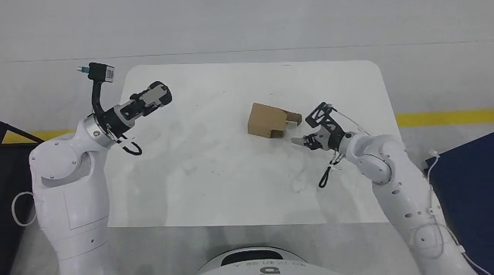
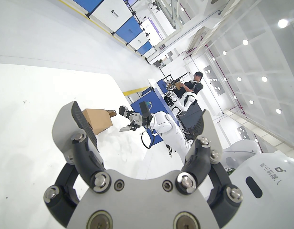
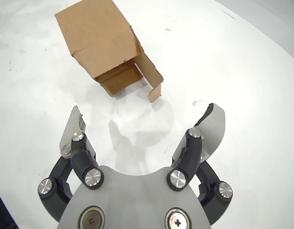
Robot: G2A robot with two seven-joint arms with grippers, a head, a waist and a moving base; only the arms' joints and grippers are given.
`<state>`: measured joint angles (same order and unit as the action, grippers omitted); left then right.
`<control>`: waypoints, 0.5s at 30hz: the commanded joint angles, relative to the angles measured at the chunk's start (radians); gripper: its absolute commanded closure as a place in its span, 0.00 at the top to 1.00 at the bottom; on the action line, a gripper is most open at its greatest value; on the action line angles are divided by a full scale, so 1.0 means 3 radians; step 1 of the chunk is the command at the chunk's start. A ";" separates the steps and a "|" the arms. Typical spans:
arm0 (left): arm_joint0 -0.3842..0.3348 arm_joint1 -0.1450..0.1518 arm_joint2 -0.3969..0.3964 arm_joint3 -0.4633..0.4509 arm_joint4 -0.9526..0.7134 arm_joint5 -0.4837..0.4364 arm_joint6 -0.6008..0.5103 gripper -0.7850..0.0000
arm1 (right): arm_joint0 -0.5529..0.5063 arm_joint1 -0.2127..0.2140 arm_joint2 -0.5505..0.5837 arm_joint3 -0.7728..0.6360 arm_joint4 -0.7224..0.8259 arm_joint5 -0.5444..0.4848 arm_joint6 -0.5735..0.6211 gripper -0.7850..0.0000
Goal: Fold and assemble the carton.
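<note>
While the carton lies on its side near the middle of the table, one end flap open, I see my right gripper just beside that end, jaws spread wide, holding nothing. My left gripper hangs well apart, likewise wide open and empty.

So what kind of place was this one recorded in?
Probably a large robotics workshop or factory hall: blue partition panels, a yellow floor line beside the white table, and a high ceiling with spotlights.
</note>
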<state>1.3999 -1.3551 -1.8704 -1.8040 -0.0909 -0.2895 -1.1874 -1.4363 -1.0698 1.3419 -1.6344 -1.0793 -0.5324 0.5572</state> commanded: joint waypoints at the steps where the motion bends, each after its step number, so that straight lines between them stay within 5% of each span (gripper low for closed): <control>1: 0.0000 0.0000 0.0000 0.0000 0.0000 0.0000 0.0000 1.00 | 0.0060 -0.0004 -0.0035 0.0069 -0.0027 0.0003 -0.0007 1.00; 10: 0.0000 0.0000 0.0000 0.0000 0.0000 0.0000 0.0000 1.00 | 0.0354 -0.0042 -0.0312 0.0408 -0.0224 -0.0035 -0.0113 0.94; 15: 0.0000 0.0000 0.0000 0.0000 0.0000 0.0000 0.0000 1.00 | 0.0500 -0.0075 -0.0448 0.0633 -0.0215 -0.0016 -0.0216 0.74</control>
<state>1.3999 -1.3551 -1.8704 -1.8040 -0.0909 -0.2895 -1.1874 -1.2905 -1.0913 1.2110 -1.4514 -1.1448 -0.5392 0.4975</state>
